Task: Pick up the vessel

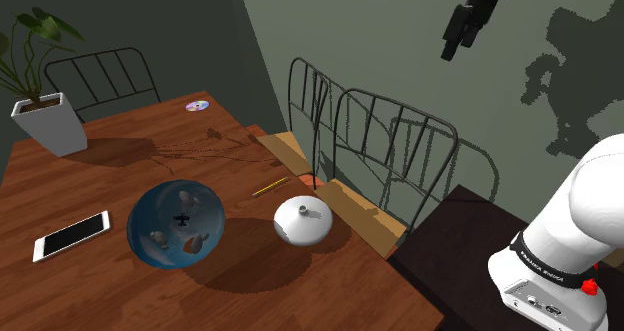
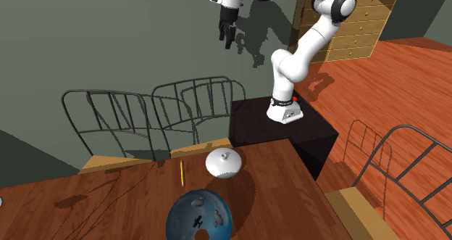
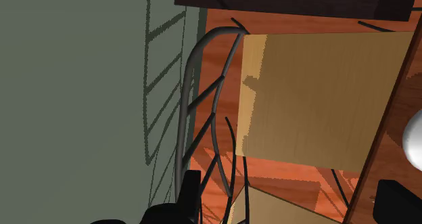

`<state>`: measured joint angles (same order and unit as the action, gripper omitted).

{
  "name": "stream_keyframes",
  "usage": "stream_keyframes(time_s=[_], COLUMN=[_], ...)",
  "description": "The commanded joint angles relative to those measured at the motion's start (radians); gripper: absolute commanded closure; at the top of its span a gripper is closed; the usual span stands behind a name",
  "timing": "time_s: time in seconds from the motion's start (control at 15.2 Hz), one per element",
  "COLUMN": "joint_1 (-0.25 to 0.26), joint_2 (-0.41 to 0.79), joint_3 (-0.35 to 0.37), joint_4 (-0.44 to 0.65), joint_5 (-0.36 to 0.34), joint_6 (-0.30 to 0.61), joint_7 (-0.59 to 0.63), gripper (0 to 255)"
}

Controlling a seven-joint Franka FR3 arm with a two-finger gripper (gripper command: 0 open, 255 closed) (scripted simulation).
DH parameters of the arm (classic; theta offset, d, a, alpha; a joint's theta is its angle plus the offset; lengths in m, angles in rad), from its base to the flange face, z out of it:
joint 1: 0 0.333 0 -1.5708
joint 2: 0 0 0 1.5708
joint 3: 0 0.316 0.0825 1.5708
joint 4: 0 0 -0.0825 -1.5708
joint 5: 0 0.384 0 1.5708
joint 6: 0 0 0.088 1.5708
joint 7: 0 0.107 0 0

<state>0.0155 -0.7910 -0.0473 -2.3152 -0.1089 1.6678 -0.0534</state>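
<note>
The vessel point(image 1: 303, 219) is a squat white round pot with a small knob on top. It stands on the wooden table point(image 1: 110, 179) near the edge that faces the chairs, and it is also seen as the vessel point(image 2: 223, 163) and, beside the right finger, the vessel point(image 3: 414, 138). My black gripper point(image 1: 452, 47) hangs high in the air, well above and to the shoulder view's right of it, over a wire-backed chair. The gripper point(image 2: 228, 40) points downward. In the wrist view the gripper point(image 3: 294, 202) is open, its fingers point(image 3: 191, 192) wide apart with nothing between them.
A blue globe-like ball point(image 1: 177, 224) lies close to the vessel, with a pencil point(image 1: 270, 187), a phone point(image 1: 70, 235), a disc point(image 1: 197, 106) and a potted plant point(image 1: 48, 124) further off. Two wire-backed chairs point(image 1: 390, 144) with wooden seats point(image 3: 311, 101) stand between table and dark stand point(image 2: 282, 130).
</note>
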Motion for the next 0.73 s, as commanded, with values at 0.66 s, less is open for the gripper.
stream_keyframes(time_s=[0.66], joint_1=[0.051], joint_2=[0.122], joint_3=[0.189], joint_4=[-0.098], joint_5=[0.088], joint_6=[0.165], joint_7=[0.237], gripper=[0])
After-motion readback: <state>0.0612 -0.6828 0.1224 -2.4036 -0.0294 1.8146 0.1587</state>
